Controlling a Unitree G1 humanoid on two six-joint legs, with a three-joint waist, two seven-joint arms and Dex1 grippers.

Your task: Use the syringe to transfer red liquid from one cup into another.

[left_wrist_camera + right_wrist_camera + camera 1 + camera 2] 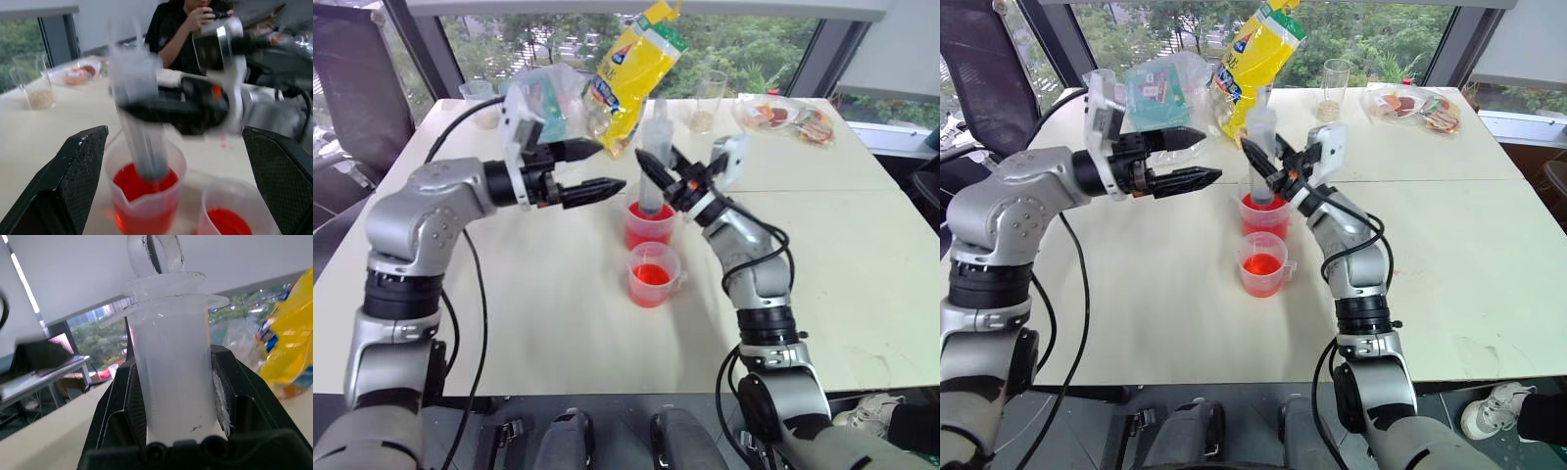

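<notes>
Right gripper (651, 168) clenched on the syringe (654, 157), held upright, tip down inside the larger cup (649, 224) over red liquid (648, 235). Left gripper (600, 168) released, fingers spread wide, level, just beside the syringe. Smaller cup (653, 274) close to the larger, on its near-edge side, mid table (558, 313). Yellow bag (631, 69) towards the far edge.

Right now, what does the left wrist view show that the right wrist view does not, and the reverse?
Left wrist view alone: the larger beaker and the smaller cup, both holding red liquid, plus the open left claw and a seated person. Right wrist view alone: the yellow bag. Both: the syringe held in the right claw.
</notes>
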